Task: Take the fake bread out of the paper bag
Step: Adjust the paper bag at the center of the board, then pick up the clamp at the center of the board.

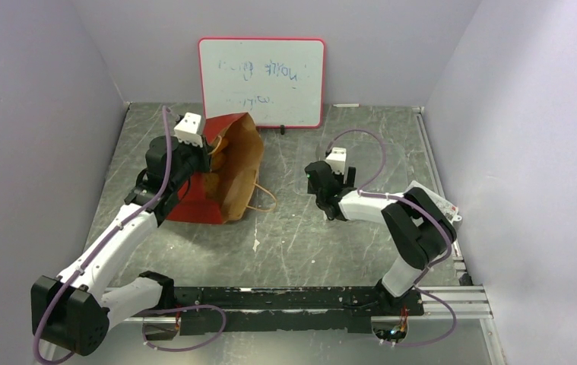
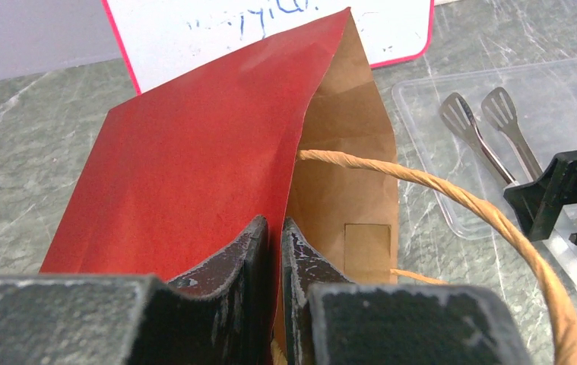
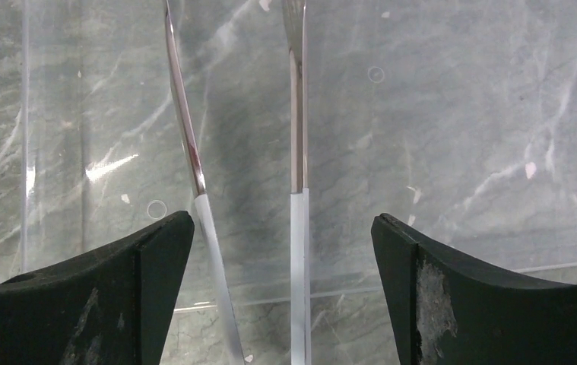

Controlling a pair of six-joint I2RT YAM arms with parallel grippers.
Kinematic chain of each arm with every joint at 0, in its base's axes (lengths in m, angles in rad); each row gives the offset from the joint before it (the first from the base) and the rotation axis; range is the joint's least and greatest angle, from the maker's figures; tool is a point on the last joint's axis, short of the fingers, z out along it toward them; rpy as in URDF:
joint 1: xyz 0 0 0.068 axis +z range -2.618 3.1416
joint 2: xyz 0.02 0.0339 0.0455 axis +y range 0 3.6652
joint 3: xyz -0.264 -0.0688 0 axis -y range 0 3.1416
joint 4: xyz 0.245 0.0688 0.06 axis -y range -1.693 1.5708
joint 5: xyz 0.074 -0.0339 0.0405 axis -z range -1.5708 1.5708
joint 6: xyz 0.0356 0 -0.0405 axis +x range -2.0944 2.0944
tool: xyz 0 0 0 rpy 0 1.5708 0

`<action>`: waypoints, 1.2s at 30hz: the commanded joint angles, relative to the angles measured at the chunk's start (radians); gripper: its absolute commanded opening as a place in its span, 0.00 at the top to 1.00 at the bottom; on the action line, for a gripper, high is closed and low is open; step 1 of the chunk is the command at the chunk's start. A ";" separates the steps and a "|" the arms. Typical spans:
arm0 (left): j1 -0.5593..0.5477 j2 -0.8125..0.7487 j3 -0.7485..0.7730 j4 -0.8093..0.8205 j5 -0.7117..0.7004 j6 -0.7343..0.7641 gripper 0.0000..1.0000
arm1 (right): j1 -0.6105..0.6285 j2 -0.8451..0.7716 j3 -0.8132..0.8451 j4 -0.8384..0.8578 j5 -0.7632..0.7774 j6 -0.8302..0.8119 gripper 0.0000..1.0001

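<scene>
The paper bag (image 1: pixel 228 171) lies tipped on the table left of centre, red outside and brown inside, its mouth turned toward the right. My left gripper (image 2: pixel 274 224) is shut on the top edge of the bag's red wall (image 2: pixel 194 152), holding the mouth up. An orange-tan loop handle (image 2: pixel 452 190) arcs out of the mouth. The fake bread shows inside. My right gripper (image 3: pixel 281 243) stands open, pointing down over metal tongs (image 3: pixel 296 122), whose two arms pass between its fingers untouched.
The tongs (image 2: pixel 475 129) lie in a clear plastic tray (image 2: pixel 566 84) right of the bag. A red-framed whiteboard (image 1: pixel 262 80) leans against the back wall. A second handle loop (image 1: pixel 264 199) lies on the table by the bag.
</scene>
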 commanded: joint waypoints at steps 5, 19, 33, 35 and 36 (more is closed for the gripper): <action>-0.005 -0.012 -0.012 0.046 0.042 0.021 0.93 | -0.001 0.065 0.034 0.090 0.007 -0.023 0.15; -0.005 -0.009 -0.015 0.043 0.039 0.020 0.93 | -0.022 0.084 0.031 0.127 -0.003 -0.010 0.38; -0.005 -0.024 -0.012 0.034 0.027 0.022 0.93 | -0.031 0.048 0.001 0.137 -0.050 -0.013 0.52; -0.005 -0.025 -0.016 0.032 0.025 0.023 0.93 | -0.031 0.022 -0.011 0.143 -0.067 -0.021 0.54; -0.005 -0.025 -0.017 0.033 0.024 0.024 0.93 | -0.031 0.008 -0.016 0.143 -0.072 -0.023 0.54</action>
